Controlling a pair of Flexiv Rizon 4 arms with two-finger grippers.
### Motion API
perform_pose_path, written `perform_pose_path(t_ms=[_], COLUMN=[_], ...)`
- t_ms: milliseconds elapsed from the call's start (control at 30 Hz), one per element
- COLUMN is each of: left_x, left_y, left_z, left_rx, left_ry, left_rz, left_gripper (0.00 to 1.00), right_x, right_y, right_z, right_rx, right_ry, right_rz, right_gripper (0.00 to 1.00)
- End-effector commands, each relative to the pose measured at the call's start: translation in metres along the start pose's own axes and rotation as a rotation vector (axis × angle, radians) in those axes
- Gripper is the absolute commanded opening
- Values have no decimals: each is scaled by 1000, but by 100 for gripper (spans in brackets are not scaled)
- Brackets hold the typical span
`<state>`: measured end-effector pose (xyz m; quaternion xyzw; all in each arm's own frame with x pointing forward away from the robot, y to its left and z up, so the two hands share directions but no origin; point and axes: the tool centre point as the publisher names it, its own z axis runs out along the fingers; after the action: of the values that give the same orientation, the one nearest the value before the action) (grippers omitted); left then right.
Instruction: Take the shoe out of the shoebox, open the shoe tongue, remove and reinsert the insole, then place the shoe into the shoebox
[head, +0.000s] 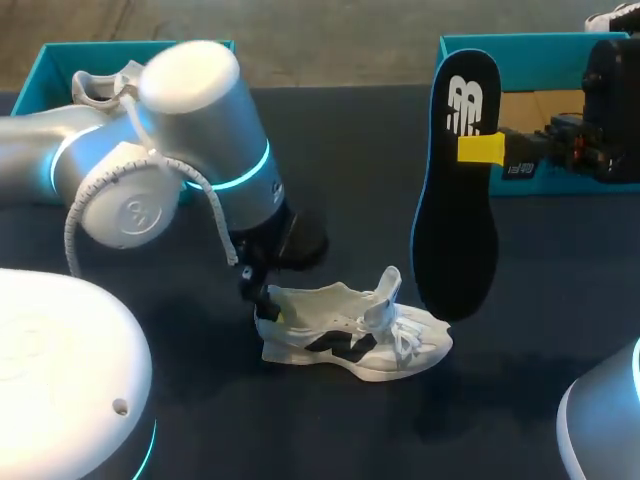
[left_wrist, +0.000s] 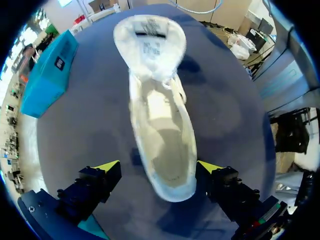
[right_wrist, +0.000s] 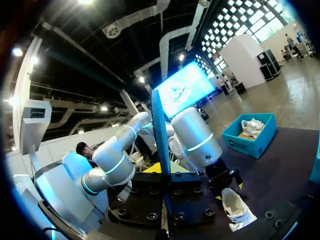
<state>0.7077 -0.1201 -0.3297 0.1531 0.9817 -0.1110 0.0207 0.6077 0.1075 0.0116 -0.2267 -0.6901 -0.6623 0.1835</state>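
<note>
Straddling the heel of the white shoe (left_wrist: 162, 135), the left gripper (left_wrist: 158, 166) is seen with its jaws open. One yellow fingertip (left_wrist: 107, 165) stands clear of the shoe's side. The other seems to lie just against the opposite side, but contact there cannot be settled from the wrist view. The shoe is set on its sole on the dark table (head: 200, 420), toe pointing away from this gripper. Its tongue (left_wrist: 150, 42) is lifted up and forward, so the bare inside is exposed.

The right gripper (head: 480, 150) is closed on the black insole (head: 455, 220) — one finger on each face, pinching it in its upper half. The insole is held upright above the table with its teal edge showing, its lower end near the toe of the shoe. In the right wrist view it is seen edge-on, as a thin strip rising from between the fingers.

Further out, the right shoebox (head: 520, 45) — teal and open — is placed at the far right of the table, behind the right gripper. The left shoebox (head: 50, 70), also teal, sits at the far left, partly hidden by the left arm (head: 200, 150). A second white shoe (head: 100, 88) is seen inside it.
</note>
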Motion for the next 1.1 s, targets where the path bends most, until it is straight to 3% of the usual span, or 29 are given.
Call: perform_pose_path(t_ms=[33, 600, 967, 1100], left_x=[-6, -42, -37, -35], left_y=[-7, -36, -57, -58], left_z=[-12, 27, 57, 64], left_rx=[-15, 0, -18, -12], left_ry=[-19, 21, 10, 26], left_rz=[8, -55, -38, -55], left_gripper=[100, 100, 100, 91], right_x=[-2, -2, -2, -2], right_y=[2, 2, 2, 2], right_z=[2, 2, 2, 2], right_rx=[3, 3, 3, 3], right_ry=[2, 2, 2, 2], right_rz=[1, 1, 1, 1], right_gripper=[0, 0, 0, 0])
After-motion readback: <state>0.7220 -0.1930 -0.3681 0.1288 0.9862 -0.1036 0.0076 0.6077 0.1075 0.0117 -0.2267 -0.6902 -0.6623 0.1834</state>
